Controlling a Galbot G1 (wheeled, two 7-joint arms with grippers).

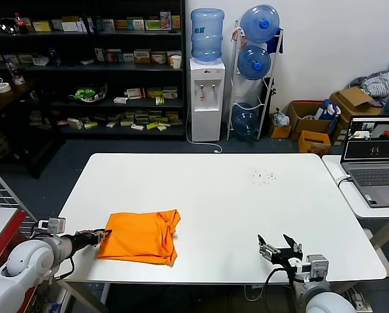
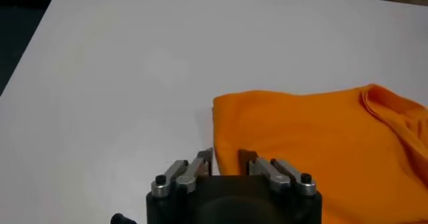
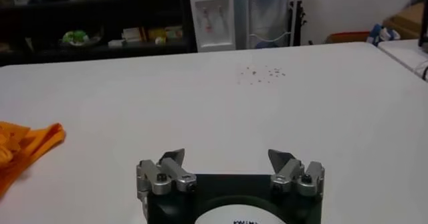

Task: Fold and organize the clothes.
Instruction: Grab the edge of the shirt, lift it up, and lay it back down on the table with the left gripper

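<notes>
- Left gripper (image 2: 227, 155) fingers (image 2: 202, 160) are closing around the left edge of the orange T-shirt (image 1: 141, 236), not yet pinching it.
- T-shirt lies folded, rumpled at its right edge.
- Right gripper (image 3: 227, 157) gapes wide, well apart from it.

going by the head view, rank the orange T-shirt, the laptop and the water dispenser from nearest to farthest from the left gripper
From the left gripper:
1. Orange T-shirt, right at its fingers, near table edge.
2. Water dispenser, on the floor beyond the table.
3. Laptop, side table far right.
</notes>
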